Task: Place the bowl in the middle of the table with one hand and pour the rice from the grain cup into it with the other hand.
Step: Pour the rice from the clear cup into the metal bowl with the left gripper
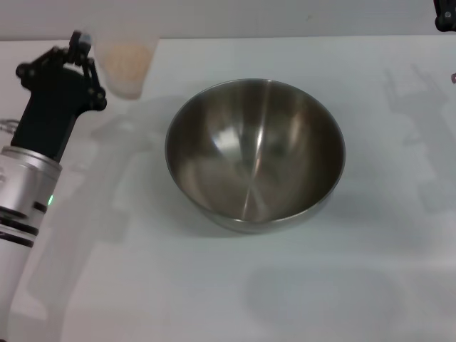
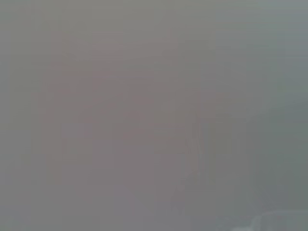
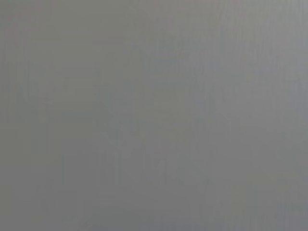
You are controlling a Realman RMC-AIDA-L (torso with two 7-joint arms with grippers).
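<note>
The steel bowl (image 1: 255, 153) stands upright and empty on the white table (image 1: 228, 292), about at its middle. At the far left is the clear grain cup (image 1: 128, 51), with beige rice (image 1: 127, 70) inside it. My left gripper (image 1: 80, 44) reaches up along the left side and holds the cup by its left wall, up off the table. Only a black bit of my right gripper (image 1: 445, 14) shows, at the far right corner, well away from the bowl. Both wrist views show only blank grey.
The table's far edge runs just behind the cup. Bare tabletop surrounds the bowl on all sides.
</note>
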